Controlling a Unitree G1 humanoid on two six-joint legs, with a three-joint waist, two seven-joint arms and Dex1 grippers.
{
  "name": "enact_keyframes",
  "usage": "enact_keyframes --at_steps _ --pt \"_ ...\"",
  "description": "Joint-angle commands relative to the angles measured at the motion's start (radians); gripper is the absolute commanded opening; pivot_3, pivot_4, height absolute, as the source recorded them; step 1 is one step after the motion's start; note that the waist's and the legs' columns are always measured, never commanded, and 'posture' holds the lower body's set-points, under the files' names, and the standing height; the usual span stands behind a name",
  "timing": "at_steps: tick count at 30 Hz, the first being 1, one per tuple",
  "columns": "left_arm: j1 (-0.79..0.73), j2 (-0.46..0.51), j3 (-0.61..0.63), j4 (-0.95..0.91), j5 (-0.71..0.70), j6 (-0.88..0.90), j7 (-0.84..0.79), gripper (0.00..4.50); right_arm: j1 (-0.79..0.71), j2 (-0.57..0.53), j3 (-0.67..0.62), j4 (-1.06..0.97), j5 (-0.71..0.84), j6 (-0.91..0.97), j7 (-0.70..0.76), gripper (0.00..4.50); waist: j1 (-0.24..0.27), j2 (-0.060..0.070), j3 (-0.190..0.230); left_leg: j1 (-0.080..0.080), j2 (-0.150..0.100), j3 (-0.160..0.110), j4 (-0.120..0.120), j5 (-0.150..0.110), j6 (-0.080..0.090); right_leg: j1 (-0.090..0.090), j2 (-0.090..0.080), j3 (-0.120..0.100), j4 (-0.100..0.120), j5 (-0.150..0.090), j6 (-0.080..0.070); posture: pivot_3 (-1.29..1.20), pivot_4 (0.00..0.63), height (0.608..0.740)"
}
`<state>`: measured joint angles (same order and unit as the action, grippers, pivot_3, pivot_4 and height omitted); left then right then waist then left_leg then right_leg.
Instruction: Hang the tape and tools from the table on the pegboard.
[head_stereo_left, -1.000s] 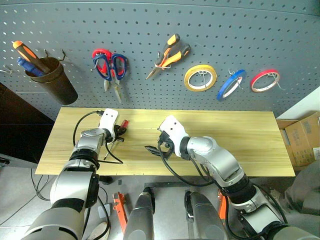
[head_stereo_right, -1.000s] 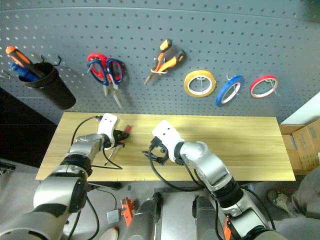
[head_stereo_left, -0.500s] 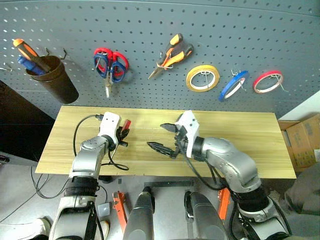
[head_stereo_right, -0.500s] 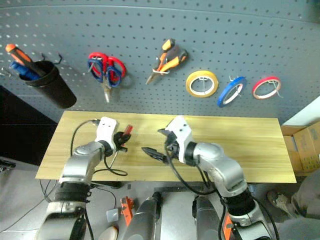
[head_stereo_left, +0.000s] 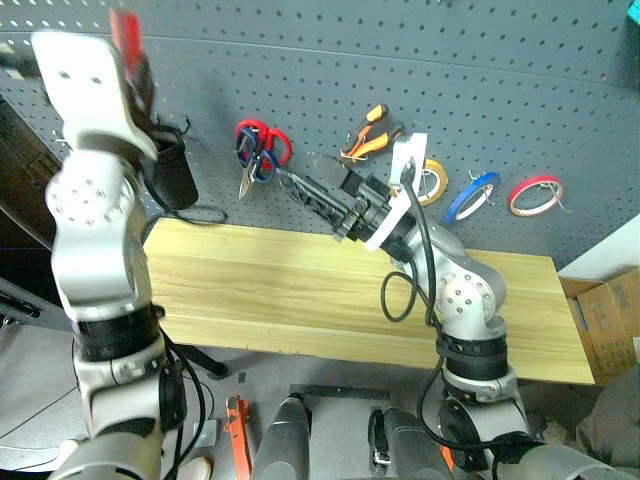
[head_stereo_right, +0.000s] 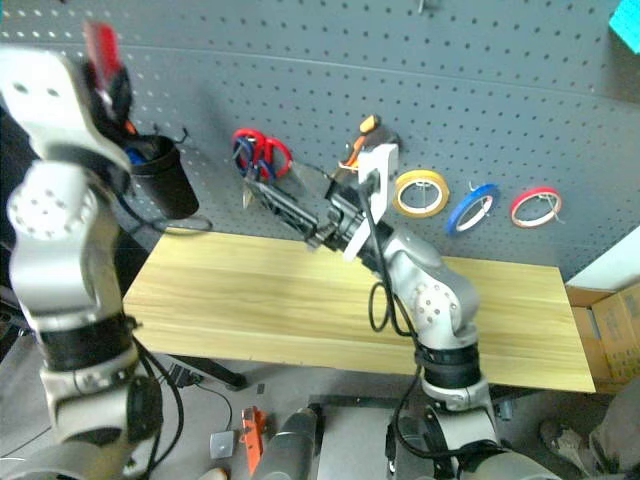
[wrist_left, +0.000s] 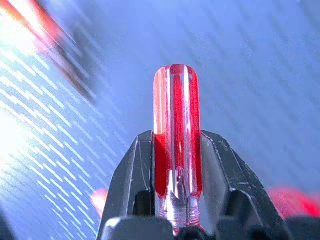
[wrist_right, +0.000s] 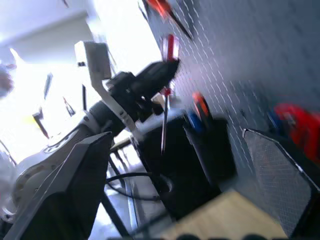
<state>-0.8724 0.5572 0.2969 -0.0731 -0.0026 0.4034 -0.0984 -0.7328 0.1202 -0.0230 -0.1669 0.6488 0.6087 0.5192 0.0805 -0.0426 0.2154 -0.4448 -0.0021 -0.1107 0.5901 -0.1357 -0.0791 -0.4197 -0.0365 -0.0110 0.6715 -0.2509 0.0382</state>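
My left gripper (head_stereo_left: 135, 62) is raised high in front of the upper left of the pegboard (head_stereo_left: 480, 90), shut on the small red-handled tool (wrist_left: 177, 135), whose red handle (head_stereo_left: 125, 32) sticks up past the fingers. From the right wrist view its thin metal shaft (wrist_right: 164, 125) hangs left of the dark cup (wrist_right: 200, 155). My right gripper (head_stereo_left: 300, 172) is open and holds nothing, lifted over the table (head_stereo_left: 280, 300) and pointing at the board near the scissors (head_stereo_left: 258, 152). On the board hang the pliers (head_stereo_left: 372, 128) and the blue tape (head_stereo_left: 472, 195).
A yellow roll (head_stereo_left: 434, 180), partly behind my right wrist, and a red roll (head_stereo_left: 533, 195) hang beside the blue tape. The dark cup (head_stereo_left: 170, 170) holding screwdrivers hangs just below my left hand. A cardboard box (head_stereo_left: 610, 300) stands on the floor at the right.
Both arms have risen from the table toward the pegboard. The left gripper carried the red-handled tool far up to the upper left; the right gripper lifted, still open. The camera view also shifted.
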Motion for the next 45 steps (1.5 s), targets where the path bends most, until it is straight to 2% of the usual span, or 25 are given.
enact_keyframes --at_steps 1,5,9,14,27,38,45 --pt "-0.192 0.042 0.005 0.321 -0.011 -0.195 -0.01 0.89 -0.089 0.047 -0.039 0.079 0.015 -0.126 -0.007 4.5 0.011 -0.003 -0.015 0.001 0.0 0.0 0.0 0.0 0.0 0.0 0.0 0.0 0.0 0.0 0.0 0.3 0.022 0.74" --pt "-0.338 0.053 0.01 0.708 -0.046 -0.334 -0.062 0.89 -0.137 0.073 -0.038 0.15 0.024 -0.194 -0.023 4.5 0.031 -0.002 -0.04 0.01 0.001 0.001 -0.005 0.0 0.0 0.013 0.001 0.0 -0.012 0.004 0.002 0.27 0.013 0.74" --pt "-0.453 0.069 0.029 1.045 -0.082 -0.441 -0.145 0.89 -0.119 0.071 -0.013 0.149 0.002 -0.235 -0.057 4.5 0.037 -0.004 -0.046 0.011 0.001 0.002 -0.006 0.0 0.001 0.014 0.001 0.0 -0.015 0.005 0.001 0.25 0.016 0.74" --pt "-0.508 0.079 0.03 1.242 -0.089 -0.521 -0.174 0.89 -0.075 0.048 0.015 0.109 0.003 -0.237 -0.096 4.5 0.028 -0.004 -0.046 0.011 0.003 0.003 -0.006 0.0 0.001 0.013 0.002 0.001 -0.013 0.007 -0.001 0.21 0.029 0.74" --pt "-0.59 0.064 0.035 1.317 -0.098 -0.645 -0.159 0.89 -0.055 0.017 0.033 0.09 0.001 -0.237 -0.136 4.5 0.003 -0.004 -0.046 0.011 0.003 0.003 -0.004 0.001 0.002 0.012 0.002 0.001 -0.009 0.008 -0.004 0.19 0.039 0.74" --pt "-0.471 0.073 0.043 1.294 -0.121 -0.7 -0.16 0.89 -0.038 0.015 0.024 0.092 0.004 -0.25 -0.136 4.5 -0.023 -0.004 -0.047 0.012 0.006 0.004 -0.002 0.001 0.002 0.012 0.005 0.001 -0.006 0.009 -0.006 0.21 0.058 0.74" --pt "-0.413 0.089 0.035 1.255 -0.103 -0.837 -0.103 0.89 -0.04 0.012 0.014 0.105 0.0 -0.266 -0.134 4.5 -0.023 -0.004 -0.047 0.012 0.012 0.004 -0.002 0.001 0.002 0.012 0.011 0.002 -0.007 0.011 -0.008 0.21 0.071 0.74"
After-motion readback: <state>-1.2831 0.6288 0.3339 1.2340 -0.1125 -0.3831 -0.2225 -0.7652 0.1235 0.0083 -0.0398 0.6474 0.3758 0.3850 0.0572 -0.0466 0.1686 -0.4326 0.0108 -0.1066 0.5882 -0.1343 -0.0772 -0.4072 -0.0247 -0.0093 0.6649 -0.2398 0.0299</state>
